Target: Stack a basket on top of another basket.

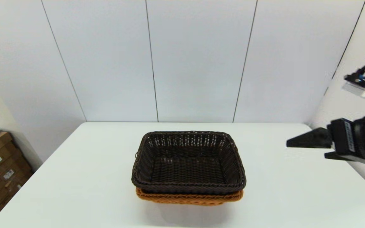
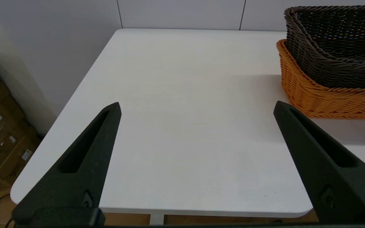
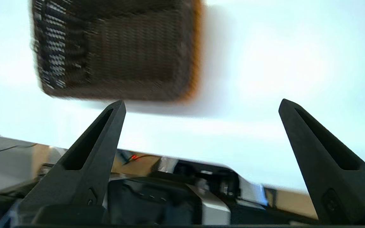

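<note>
**Well to the left of the right pincer, the baskets are nested**

Beside the right pincer, which hangs wide open and empty above the table, the dark basket sits inside the orange-tan basket, well apart from it. The left pincer is also open, well to the left of the pair. The wicker looks light, stiff and rough, so I judge the braided rim is the best place for a hold.

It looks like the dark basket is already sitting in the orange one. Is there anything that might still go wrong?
Possibly. The right gripper, open, hangs well to the right of the stack; a sideways swing might knock the dark basket. It also overhangs the orange basket slightly, so a bump could tilt it.
</note>
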